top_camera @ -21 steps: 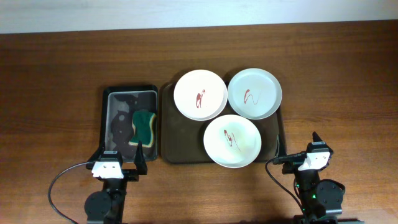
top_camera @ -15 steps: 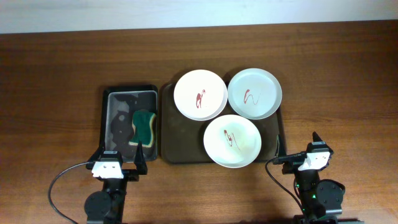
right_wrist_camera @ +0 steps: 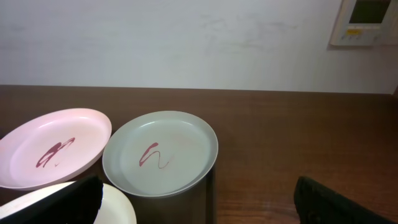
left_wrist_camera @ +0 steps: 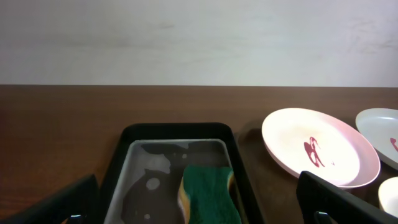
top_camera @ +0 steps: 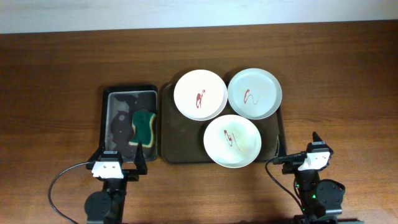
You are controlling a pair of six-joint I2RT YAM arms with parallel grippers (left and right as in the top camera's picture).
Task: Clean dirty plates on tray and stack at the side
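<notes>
Three pale plates, each with a red sauce squiggle, lie on the dark brown tray [top_camera: 180,140]: one at the back left [top_camera: 200,94], one at the back right [top_camera: 254,93], one at the front [top_camera: 231,140]. The back left plate shows in the left wrist view [left_wrist_camera: 319,154] and the right wrist view [right_wrist_camera: 53,148]; the back right plate shows in the right wrist view too [right_wrist_camera: 160,152]. My left gripper [top_camera: 120,157] is open and empty at the near table edge, in front of the black tray. My right gripper [top_camera: 296,149] is open and empty beside the brown tray's front right corner.
A smaller black tray [top_camera: 111,118] with a wet bottom stands left of the brown tray and holds a green and yellow sponge [top_camera: 143,126], also in the left wrist view [left_wrist_camera: 208,193]. A white wall rises behind the table.
</notes>
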